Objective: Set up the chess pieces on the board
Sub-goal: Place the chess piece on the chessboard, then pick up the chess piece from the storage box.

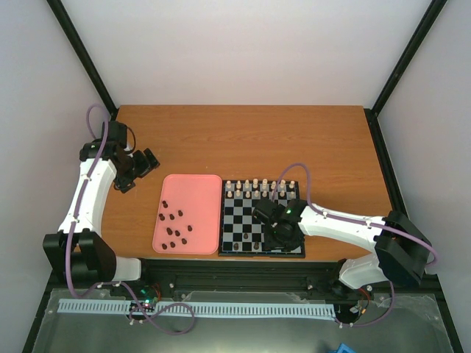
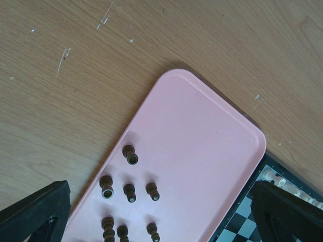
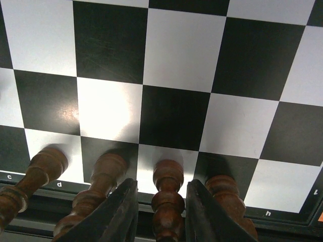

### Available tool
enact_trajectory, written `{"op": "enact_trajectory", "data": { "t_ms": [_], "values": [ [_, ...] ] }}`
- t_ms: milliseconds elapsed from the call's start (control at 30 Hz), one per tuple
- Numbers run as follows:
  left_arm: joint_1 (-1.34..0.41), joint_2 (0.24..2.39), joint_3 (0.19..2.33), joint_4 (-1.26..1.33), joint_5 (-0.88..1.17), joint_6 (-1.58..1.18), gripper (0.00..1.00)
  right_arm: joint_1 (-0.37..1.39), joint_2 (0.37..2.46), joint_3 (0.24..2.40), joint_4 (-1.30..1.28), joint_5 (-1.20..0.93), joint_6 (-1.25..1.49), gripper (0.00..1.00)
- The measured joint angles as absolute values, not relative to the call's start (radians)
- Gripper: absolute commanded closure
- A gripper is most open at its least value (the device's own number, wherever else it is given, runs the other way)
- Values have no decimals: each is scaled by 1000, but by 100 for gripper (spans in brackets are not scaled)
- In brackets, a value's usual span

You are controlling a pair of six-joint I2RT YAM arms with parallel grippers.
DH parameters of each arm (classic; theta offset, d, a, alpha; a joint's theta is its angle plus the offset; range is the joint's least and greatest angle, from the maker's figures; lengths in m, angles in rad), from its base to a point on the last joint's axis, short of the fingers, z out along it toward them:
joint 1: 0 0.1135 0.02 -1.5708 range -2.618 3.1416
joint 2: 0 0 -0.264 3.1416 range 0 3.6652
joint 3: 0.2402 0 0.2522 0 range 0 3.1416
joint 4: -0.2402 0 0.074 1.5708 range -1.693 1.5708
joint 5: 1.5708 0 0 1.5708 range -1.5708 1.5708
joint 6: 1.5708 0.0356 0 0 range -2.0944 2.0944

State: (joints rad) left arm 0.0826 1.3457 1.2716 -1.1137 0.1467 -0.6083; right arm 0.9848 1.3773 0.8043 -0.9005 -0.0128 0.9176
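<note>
The board [image 1: 244, 207] lies right of a pink tray [image 1: 193, 187]. Several dark chess pieces [image 1: 175, 228] stand scattered on the tray; the left wrist view shows them [image 2: 130, 154] standing upright. Several more dark pieces [image 3: 103, 176] stand along the board's near row. My right gripper [image 3: 160, 206] is low over that row, its fingers [image 3: 121, 212] on either side of one standing dark piece [image 3: 168, 199] with a gap on each side. In the top view it [image 1: 278, 235] is at the board's near right. My left gripper [image 1: 149, 163] is open and empty, above the table left of the tray.
Cream-white pieces [image 1: 257, 185] stand in two rows along the board's far edge. The wooden table [image 1: 243, 140] stretches behind the tray and board. In the left wrist view the tray [image 2: 202, 131] fills the middle and the board's corner [image 2: 242, 224] shows lower right.
</note>
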Motion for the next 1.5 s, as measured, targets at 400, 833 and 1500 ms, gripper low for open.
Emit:
{"op": "enact_trajectory", "data": {
  "t_ms": [400, 833, 1500],
  "values": [
    [83, 1346, 1272, -1113, 148, -606, 0, 986, 1377, 879, -959, 35, 918, 62],
    [83, 1346, 1269, -1099, 154, -606, 0, 988, 1377, 1042, -1092, 167, 917, 61],
    [83, 1298, 1277, -1119, 141, -606, 0, 1061, 1770, 1574, -948, 33, 664, 55]
  ]
}}
